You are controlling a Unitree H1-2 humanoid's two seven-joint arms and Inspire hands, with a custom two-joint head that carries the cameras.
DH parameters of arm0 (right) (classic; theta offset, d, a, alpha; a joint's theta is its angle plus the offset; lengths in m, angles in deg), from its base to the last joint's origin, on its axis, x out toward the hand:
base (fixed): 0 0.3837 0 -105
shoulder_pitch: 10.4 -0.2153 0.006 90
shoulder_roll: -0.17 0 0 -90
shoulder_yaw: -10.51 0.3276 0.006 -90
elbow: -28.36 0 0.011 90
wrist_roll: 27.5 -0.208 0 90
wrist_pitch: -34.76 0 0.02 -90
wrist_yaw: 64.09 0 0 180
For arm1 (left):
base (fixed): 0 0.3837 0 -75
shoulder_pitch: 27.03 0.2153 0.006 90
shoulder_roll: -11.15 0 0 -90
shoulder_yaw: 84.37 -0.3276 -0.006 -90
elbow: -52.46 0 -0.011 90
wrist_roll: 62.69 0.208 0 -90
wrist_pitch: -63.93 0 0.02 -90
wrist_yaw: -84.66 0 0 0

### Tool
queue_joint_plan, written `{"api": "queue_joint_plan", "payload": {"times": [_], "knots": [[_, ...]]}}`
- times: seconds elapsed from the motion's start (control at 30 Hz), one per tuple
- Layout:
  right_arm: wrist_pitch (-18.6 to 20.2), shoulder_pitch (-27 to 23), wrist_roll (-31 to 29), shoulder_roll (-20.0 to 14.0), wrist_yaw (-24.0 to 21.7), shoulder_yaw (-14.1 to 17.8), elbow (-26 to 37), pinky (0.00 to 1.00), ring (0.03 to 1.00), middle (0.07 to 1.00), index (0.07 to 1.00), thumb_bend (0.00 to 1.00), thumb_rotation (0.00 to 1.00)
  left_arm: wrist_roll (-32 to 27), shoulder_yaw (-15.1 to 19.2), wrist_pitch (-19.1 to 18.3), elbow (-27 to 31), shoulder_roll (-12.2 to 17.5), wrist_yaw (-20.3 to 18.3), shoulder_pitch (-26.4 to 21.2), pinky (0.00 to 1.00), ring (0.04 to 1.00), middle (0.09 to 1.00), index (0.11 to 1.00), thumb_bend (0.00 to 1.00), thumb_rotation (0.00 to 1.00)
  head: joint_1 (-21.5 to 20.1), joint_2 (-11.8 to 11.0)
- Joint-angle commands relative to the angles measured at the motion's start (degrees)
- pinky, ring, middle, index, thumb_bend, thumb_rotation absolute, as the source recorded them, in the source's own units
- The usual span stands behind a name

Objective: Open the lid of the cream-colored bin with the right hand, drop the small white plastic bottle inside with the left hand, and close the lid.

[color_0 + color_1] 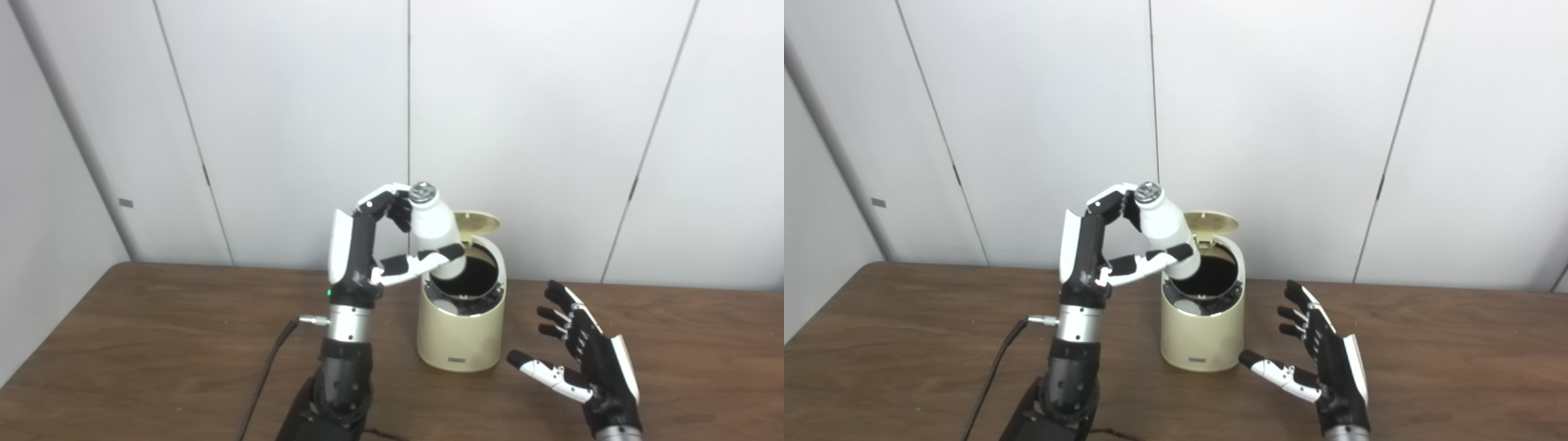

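Left hand (367, 257) clamped on small white plastic bottle (433, 229) at frame centre, over open cream-coloured cylindrical bin (460, 337), hinged lid (476, 222) raised, right hand (582, 361) lower right, fingers spread, empty

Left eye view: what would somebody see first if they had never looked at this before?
First, the left robot hand, raised in the middle, holding a small white bottle tilted over the open mouth of the cream-colored bin. The bin's lid stands flipped up at the back, showing the dark inside. On the right, the right robot hand is open with fingers spread, beside the bin on the brown table.
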State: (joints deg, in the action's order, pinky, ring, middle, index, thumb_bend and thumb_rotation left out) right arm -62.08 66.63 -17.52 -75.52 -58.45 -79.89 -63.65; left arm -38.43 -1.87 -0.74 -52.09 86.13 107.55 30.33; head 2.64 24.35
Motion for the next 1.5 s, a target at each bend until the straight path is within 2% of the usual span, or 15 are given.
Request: {"api": "queue_joint_plan", "payload": {"times": [0.0,0.23,0.43,0.63,0.77,0.93,1.27,1.47], "knots": [[-3.4,-2.3,0.4,0.3,0.9,-0.1,1.0,0.73,0.792,0.876,0.86,0.76,0.23,0.6,-0.6,1.6,-0.4,0.4,2.6,-2.9,0.37,0.424,0.484,0.51,0.48,0.0,0.0,0.0],[-3.4,-2.3,1.2,0.5,1.5,-0.4,0.9,0.7,0.795,0.873,0.861,0.77,0.28,1.9,-6.5,1.6,-5.2,2.0,11.0,-4.2,0.36,0.417,0.469,0.514,0.48,0.0,-0.8,0.1],[-2.5,-2.0,0.8,1.0,1.5,-0.5,2.1,0.72,0.807,0.877,0.864,0.77,0.28,1.3,-13.7,1.6,-9.1,4.5,18.5,-6.2,0.36,0.417,0.471,0.52,0.48,0.0,-1.2,0.3],[-2.7,-1.8,1.3,1.1,1.5,-0.8,2.4,0.7,0.793,0.866,0.86,0.77,0.29,2.1,-22.2,1.6,-14.6,7.3,29.2,-9.5,0.35,0.407,0.469,0.521,0.48,0.0,-1.6,0.5],[-1.9,-1.5,0.9,1.3,1.3,-1.0,3.1,0.71,0.792,0.86,0.854,0.77,0.29,2.0,-26.1,1.6,-17.6,8.0,34.4,-11.1,0.35,0.406,0.469,0.517,0.48,0.0,-1.9,0.6],[-1.4,-1.3,0.8,1.5,1.2,-1.2,3.4,0.71,0.794,0.858,0.853,0.77,0.27,0.7,-29.5,1.6,-19.2,8.5,37.8,-12.4,0.36,0.41,0.473,0.518,0.48,0.0,-1.9,0.6],[-0.3,-0.8,1.9,1.5,1.1,-1.8,4.7,0.71,0.8,0.865,0.854,0.77,0.29,0.3,-32.3,1.6,-22.0,8.8,42.1,-14.5,0.36,0.412,0.475,0.513,0.48,0.0,-2.1,1.0],[0.2,-0.6,1.8,1.5,0.8,-1.9,5.6,0.72,0.812,0.872,0.856,0.77,0.29,-2.1,-34.6,1.6,-24.1,8.9,41.5,-14.4,0.35,0.412,0.484,0.514,0.48,0.0,-2.1,1.3]]}}
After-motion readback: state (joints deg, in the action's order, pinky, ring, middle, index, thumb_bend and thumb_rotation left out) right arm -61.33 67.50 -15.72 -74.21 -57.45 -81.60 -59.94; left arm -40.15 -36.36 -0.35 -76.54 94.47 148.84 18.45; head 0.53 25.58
